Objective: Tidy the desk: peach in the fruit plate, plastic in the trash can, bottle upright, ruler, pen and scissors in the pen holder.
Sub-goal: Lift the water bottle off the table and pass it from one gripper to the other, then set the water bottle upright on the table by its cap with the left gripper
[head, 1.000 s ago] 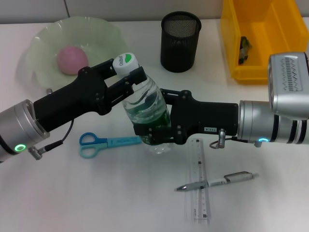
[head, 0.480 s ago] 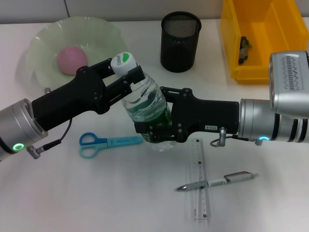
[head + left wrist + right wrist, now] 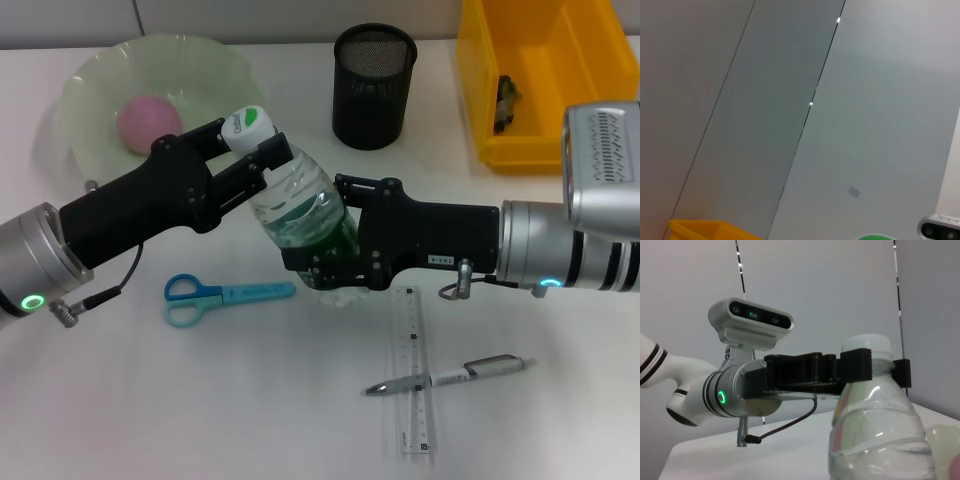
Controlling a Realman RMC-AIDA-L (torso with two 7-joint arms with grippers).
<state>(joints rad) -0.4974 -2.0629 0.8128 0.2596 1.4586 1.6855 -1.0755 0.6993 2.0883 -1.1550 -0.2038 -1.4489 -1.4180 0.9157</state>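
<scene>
While both arms meet at the middle of the frame, the left gripper (image 3: 252,142) has its jaws clamped on the neck of the bottle (image 3: 300,215) just under the white cap and the right gripper (image 3: 325,268) has its jaws clamped around the tilted bottle's lower body, the two black arms meeting at the bottle above the counter (image 3: 200,400). Below them lie the scissors (image 3: 222,297) at lower left and the pen (image 3: 448,376) lying across the ruler (image 3: 413,370) at lower right. At upper left the fruit plate (image 3: 90,90) holds the peach (image 3: 149,122), the mesh pen holder (image 3: 373,85) stands at upper centre, and the yellow trash can (image 3: 480,90) at upper right contains a small dark scrap.
</scene>
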